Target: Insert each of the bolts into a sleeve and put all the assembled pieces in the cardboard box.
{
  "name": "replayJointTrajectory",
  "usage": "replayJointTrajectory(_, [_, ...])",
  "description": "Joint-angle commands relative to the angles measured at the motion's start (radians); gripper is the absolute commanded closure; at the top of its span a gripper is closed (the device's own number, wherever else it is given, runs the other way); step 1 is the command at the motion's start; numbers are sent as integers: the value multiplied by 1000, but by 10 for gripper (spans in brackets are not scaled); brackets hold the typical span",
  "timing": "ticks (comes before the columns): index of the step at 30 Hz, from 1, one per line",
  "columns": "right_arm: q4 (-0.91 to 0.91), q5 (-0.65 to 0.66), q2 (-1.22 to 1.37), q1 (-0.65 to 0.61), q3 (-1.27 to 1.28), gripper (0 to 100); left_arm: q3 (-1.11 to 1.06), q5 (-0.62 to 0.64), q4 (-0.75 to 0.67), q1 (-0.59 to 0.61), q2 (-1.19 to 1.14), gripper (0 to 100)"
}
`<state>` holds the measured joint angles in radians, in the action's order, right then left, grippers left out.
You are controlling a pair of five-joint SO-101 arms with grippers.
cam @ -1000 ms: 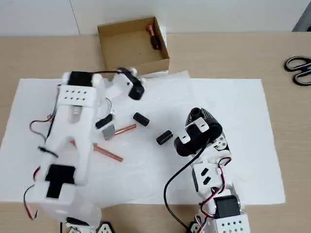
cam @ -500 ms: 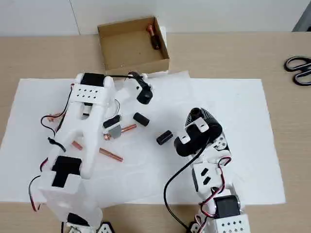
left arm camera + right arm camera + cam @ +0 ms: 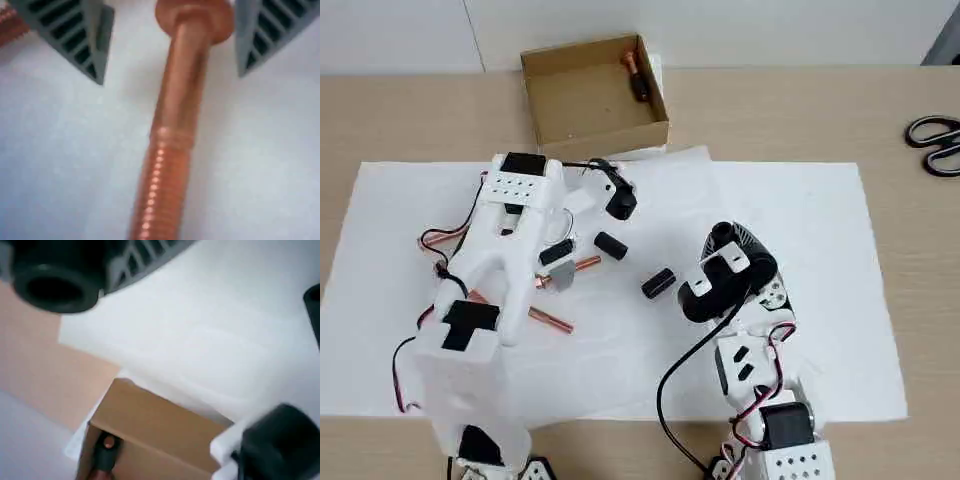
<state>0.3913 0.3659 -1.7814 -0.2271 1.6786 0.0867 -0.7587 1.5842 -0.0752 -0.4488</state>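
Since the earlier frame the left arm has swung in toward the middle of the paper (image 3: 800, 220).

High view: the left hand (image 3: 558, 272) sits over a bolt (image 3: 578, 266). A loose sleeve (image 3: 611, 245) lies just beside it. The right hand (image 3: 721, 243) is closed on a held sleeve (image 3: 722, 234).

Left wrist view: the fingers (image 3: 85, 40) stand wide apart, flanking the bolt head without touching it.

Right wrist view: the held sleeve is at the fingertip. Beyond it is the cardboard box (image 3: 150, 425) with an assembled piece (image 3: 105, 456) inside.
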Motion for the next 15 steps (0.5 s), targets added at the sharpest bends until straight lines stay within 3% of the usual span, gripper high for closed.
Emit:
replayJointTrajectory(1, [2, 2, -16, 2, 5, 995, 39, -6, 11, -2, -20, 892])
replayJointTrajectory(7, [2, 2, -16, 2, 5, 995, 41, -3, 8, 0, -71, 991])
replayJointTrajectory(11, [2, 2, -16, 2, 5, 995, 73, 0, 14, 0, -71, 994])
replayJointTrajectory(15, [2, 2, -16, 2, 5, 995, 160, 17, 124, 0, -71, 994])
